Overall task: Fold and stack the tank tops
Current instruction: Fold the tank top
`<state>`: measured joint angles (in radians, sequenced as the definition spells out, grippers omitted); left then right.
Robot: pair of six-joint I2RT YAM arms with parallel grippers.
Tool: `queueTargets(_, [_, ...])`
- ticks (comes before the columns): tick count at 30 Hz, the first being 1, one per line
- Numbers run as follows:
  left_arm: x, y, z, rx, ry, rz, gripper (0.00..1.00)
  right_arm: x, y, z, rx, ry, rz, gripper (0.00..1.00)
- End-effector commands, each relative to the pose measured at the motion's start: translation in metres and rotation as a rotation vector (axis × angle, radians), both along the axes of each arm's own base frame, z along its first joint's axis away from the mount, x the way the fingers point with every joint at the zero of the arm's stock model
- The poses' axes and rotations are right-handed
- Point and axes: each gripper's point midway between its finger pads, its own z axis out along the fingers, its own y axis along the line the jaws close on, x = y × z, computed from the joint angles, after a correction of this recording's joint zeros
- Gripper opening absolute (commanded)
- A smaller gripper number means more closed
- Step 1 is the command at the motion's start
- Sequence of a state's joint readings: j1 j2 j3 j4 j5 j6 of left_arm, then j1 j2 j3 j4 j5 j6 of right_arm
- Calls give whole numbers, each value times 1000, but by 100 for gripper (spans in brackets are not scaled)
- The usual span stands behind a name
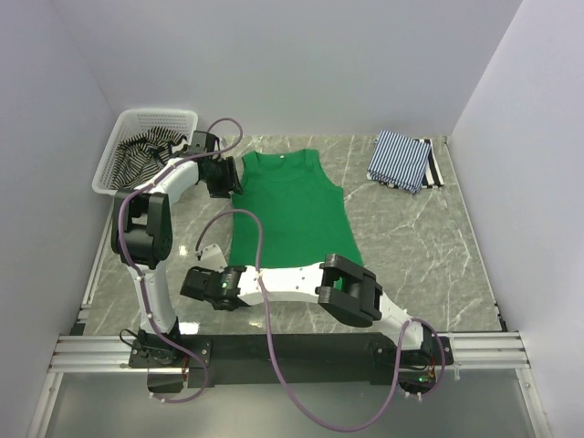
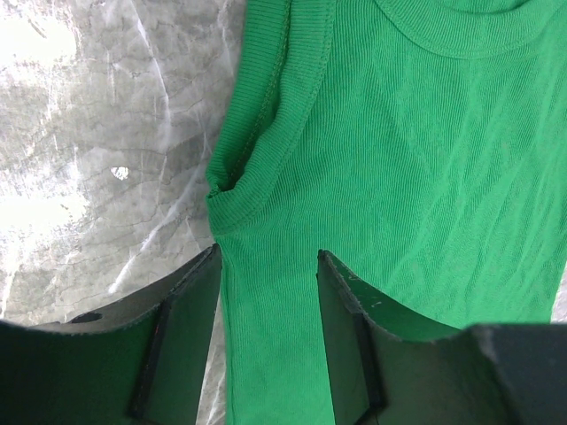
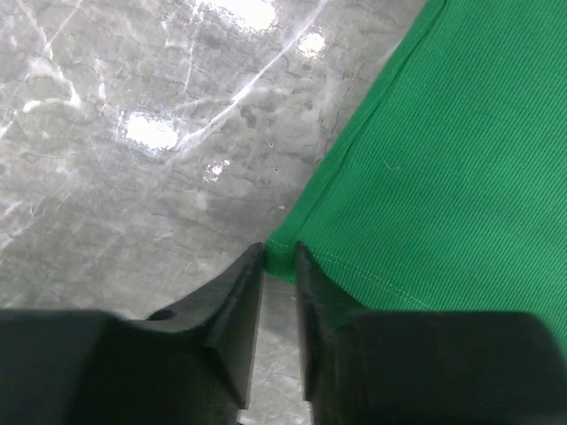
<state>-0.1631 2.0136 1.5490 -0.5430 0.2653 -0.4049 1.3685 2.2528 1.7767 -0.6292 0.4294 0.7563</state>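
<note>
green top (image 1: pixel 287 205) laid flat mid-bench (image 1: pixel 411 246), neck to far edge | left claw (image 2: pixel 268 257) held apart astride its left side below the armhole | right claw (image 3: pixel 279 252) closing on its near-left hem corner | basket (image 1: pixel 187 116) at far-left corner, striped top (image 1: pixel 141 155) inside | blue-striped top (image 1: pixel 399 160) folded at far-right corner

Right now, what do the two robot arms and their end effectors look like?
The left arm and right arm have white links with chunky black joint housings. A thin purplish cable runs along each in loose loops. The left end effector and right end effector are matte black, each with two flat, angular fingers. No markings are readable.
</note>
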Motion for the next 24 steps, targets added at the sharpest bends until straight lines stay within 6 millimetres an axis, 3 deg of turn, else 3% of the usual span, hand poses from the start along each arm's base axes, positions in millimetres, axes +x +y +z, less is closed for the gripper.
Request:
queueTargets(1, [4, -4, 5, -20, -25, -18, 53, 4, 6, 8, 15, -29, -9, 27])
queueTargets(2, [3, -5, 4, -24, -21, -22, 53, 4, 5, 8, 15, -29, -9, 18])
queueTargets(6, [0, -4, -5, -19, 1, -15, 54, 5, 4, 11, 18, -27, -11, 0])
queueTargets(24, [15, 14, -29, 76, 1, 66, 54, -7, 2, 36, 180, 29, 51, 0])
